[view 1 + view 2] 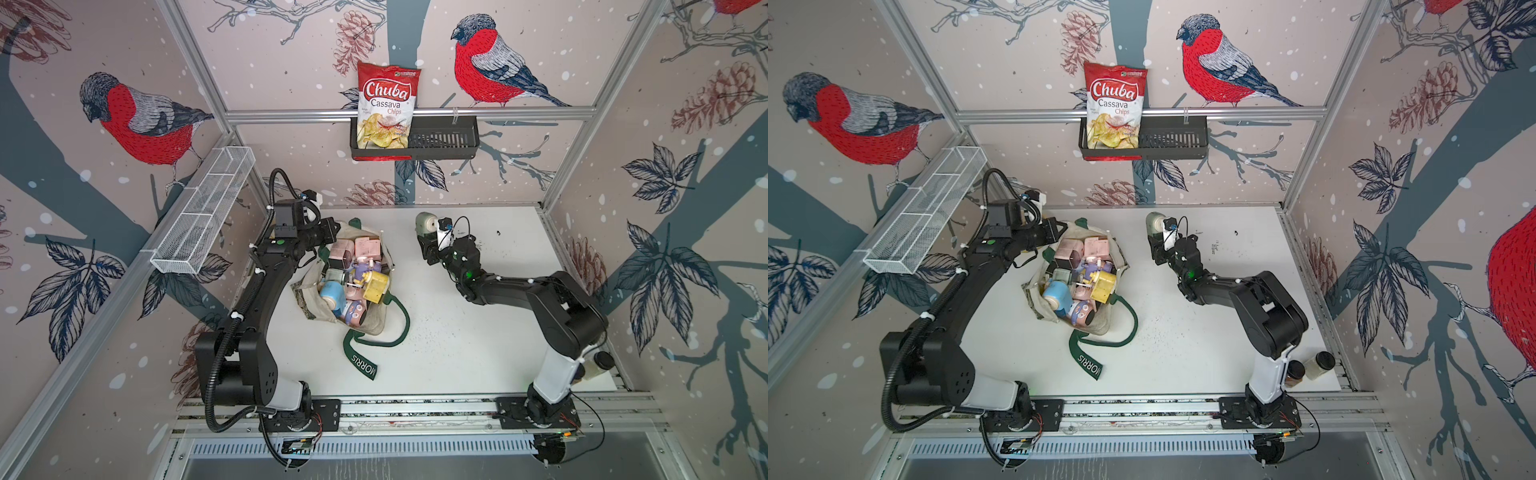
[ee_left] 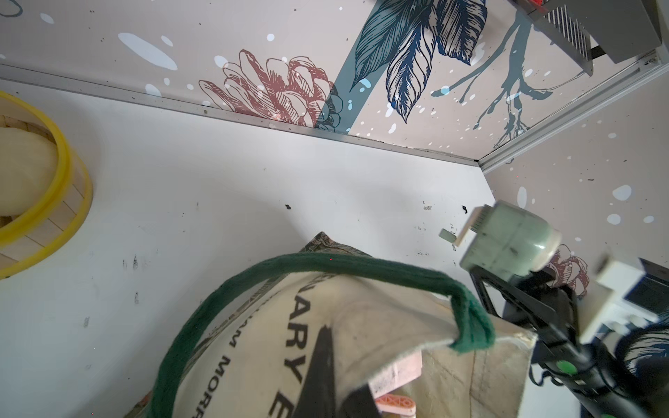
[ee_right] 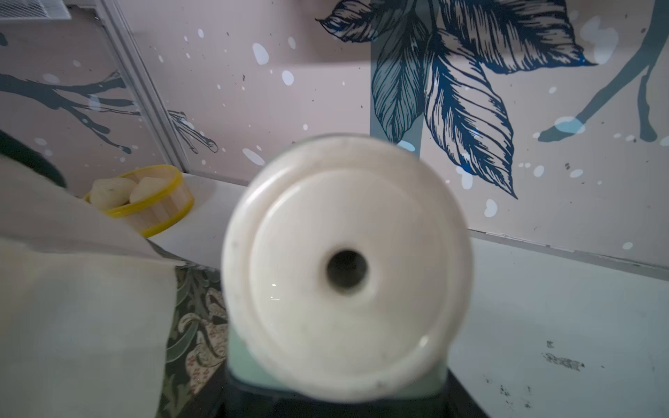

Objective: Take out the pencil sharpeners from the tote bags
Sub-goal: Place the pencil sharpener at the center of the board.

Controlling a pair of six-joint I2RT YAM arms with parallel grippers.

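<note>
The cream tote bag (image 1: 370, 326) (image 1: 1096, 326) lies open left of the table's middle. Several pastel pencil sharpeners (image 1: 355, 270) (image 1: 1084, 270) are piled inside it, pink, blue, lilac and a yellow one (image 1: 376, 286). My left gripper (image 1: 332, 232) (image 2: 338, 372) is shut on the canvas rim at the bag's far edge, beside its green handle (image 2: 470, 311). My right gripper (image 1: 428, 235) (image 3: 336, 391) is shut on a pale green sharpener with a cream round face (image 1: 424, 222) (image 3: 347, 267) (image 2: 510, 242). It holds the sharpener to the right of the bag, near the back wall.
A yellow-rimmed steamer basket (image 3: 152, 199) (image 2: 43, 202) stands by the back wall beyond the bag. Two brown-lidded jars (image 1: 1318, 363) stand at the front right behind the right arm. A chips bag (image 1: 388, 108) sits in a black wall basket; a white wire basket (image 1: 203, 216) hangs left.
</note>
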